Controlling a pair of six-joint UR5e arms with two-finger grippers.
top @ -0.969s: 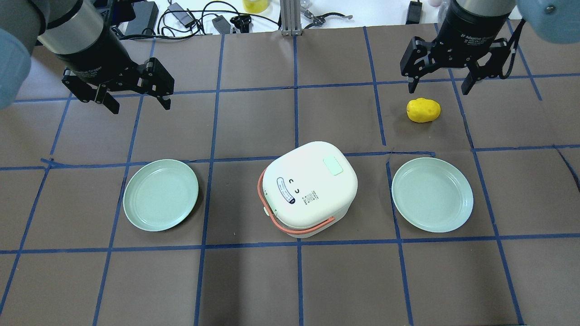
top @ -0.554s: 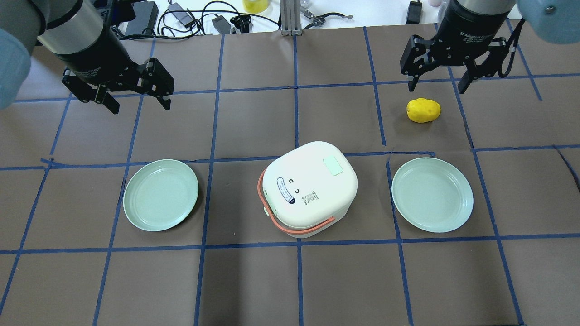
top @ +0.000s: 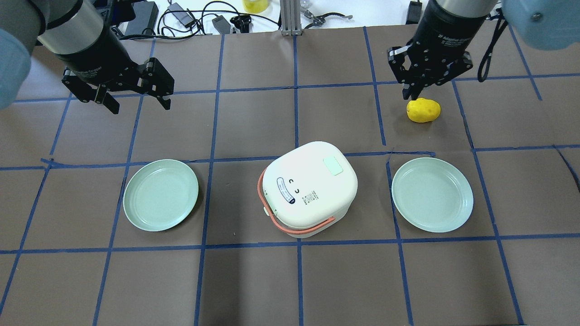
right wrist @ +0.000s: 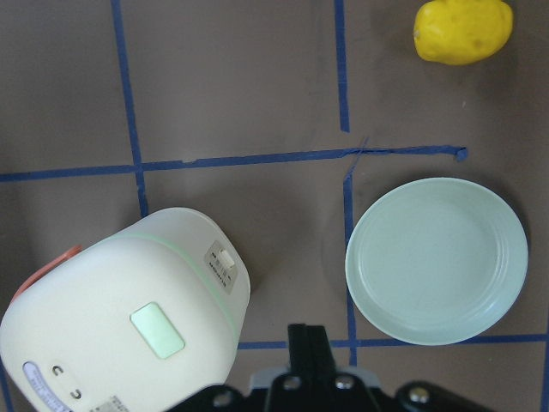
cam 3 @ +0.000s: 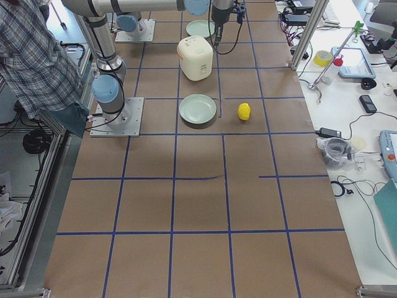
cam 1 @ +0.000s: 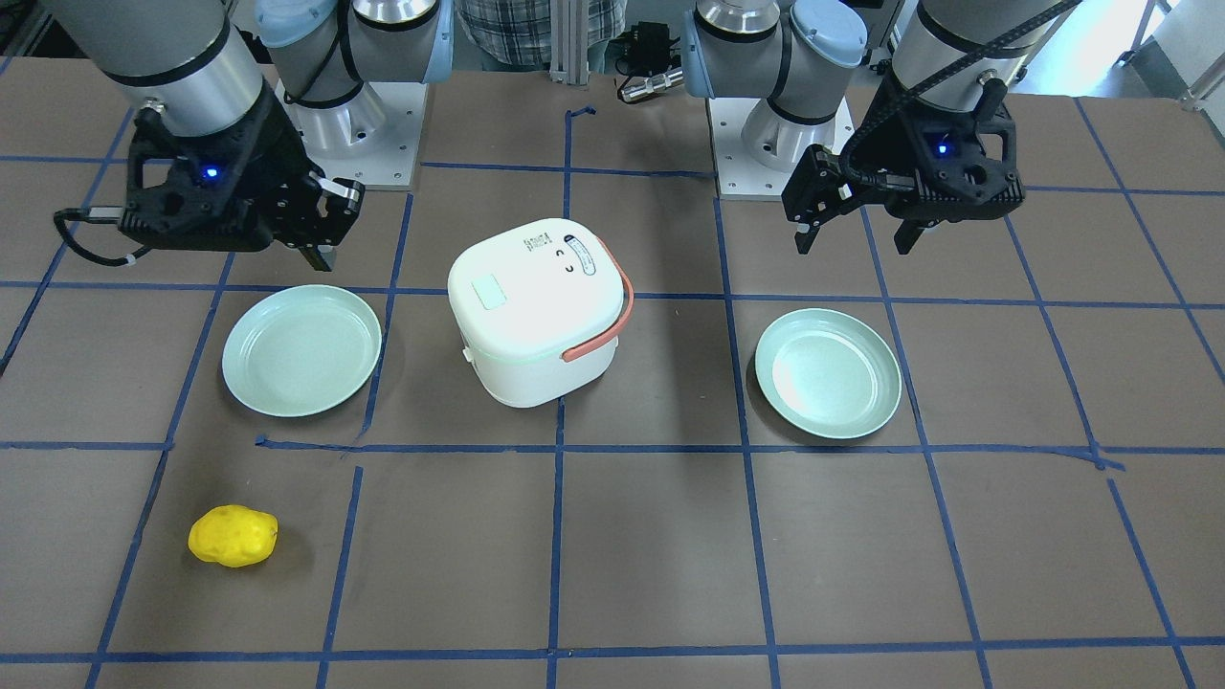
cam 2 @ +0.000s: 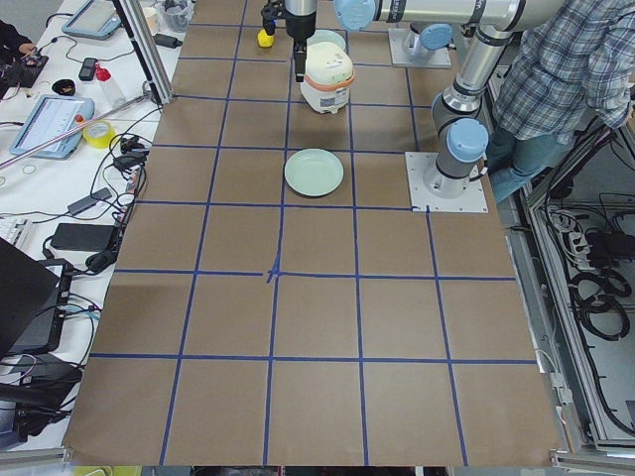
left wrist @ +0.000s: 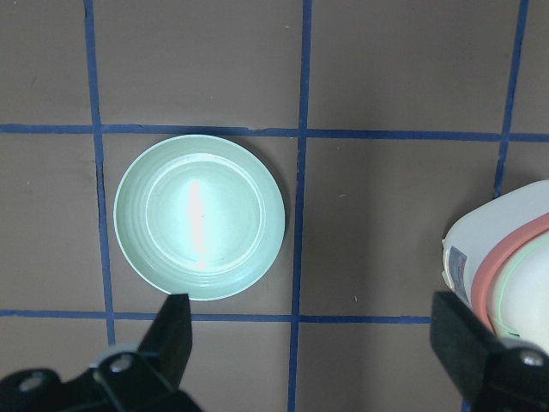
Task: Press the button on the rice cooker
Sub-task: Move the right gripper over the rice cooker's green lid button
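Note:
The white rice cooker (top: pixel 310 190) with an orange handle stands mid-table between two plates; it also shows in the front view (cam 1: pixel 536 316) and the right wrist view (right wrist: pixel 129 318). Its pale green rectangular button (top: pixel 333 165) sits on the lid, also seen from the front (cam 1: pixel 493 293) and the right wrist (right wrist: pixel 157 330). My right gripper (top: pixel 411 93) is shut and empty, high above the far right of the table, beside the yellow potato; its fingers (right wrist: pixel 307 343) are together. My left gripper (top: pixel 139 105) is open and empty at the far left, and shows from the front (cam 1: pixel 854 239).
A yellow potato (top: pixel 423 110) lies at the far right. Two pale green plates lie left (top: pixel 161 194) and right (top: pixel 432 194) of the cooker. Cables and clutter lie past the table's far edge.
My right gripper has shut, turned, and shifted left toward the potato's side. The left arm, cooker, plates and potato have not moved.

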